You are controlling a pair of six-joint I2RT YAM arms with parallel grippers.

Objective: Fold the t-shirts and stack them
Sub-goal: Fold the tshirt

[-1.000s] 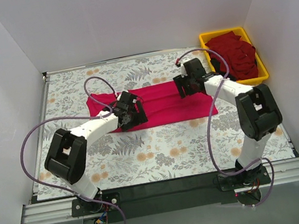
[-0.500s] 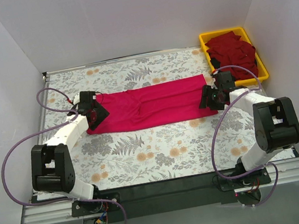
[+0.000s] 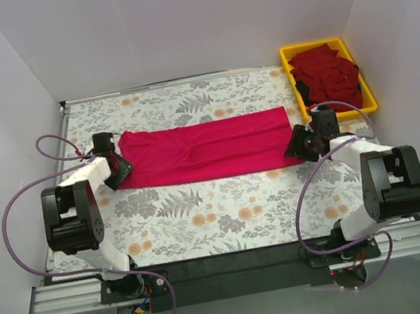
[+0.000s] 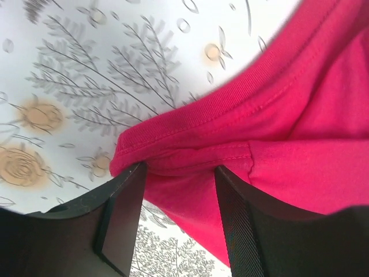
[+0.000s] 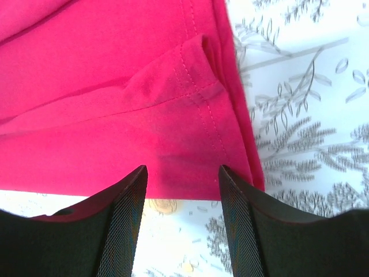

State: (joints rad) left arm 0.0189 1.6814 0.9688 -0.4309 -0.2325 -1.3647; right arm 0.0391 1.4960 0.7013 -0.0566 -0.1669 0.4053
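Note:
A bright magenta-pink t-shirt lies folded into a long flat strip across the middle of the table. My left gripper is at its left end. It is open in the left wrist view, with the shirt's hemmed corner between the spread fingers. My right gripper is at the shirt's right end. It is open in the right wrist view, with the shirt's near edge just ahead of the fingertips. Darker crimson shirts are piled in the bin.
A yellow plastic bin stands at the back right corner, just behind the right arm. The table has a floral cover. White walls close in on the left, back and right. Purple cables loop beside both arms.
Both grippers moved from the middle of the shirt outward to its two ends. The shirt now lies smoother and more stretched out as a strip.

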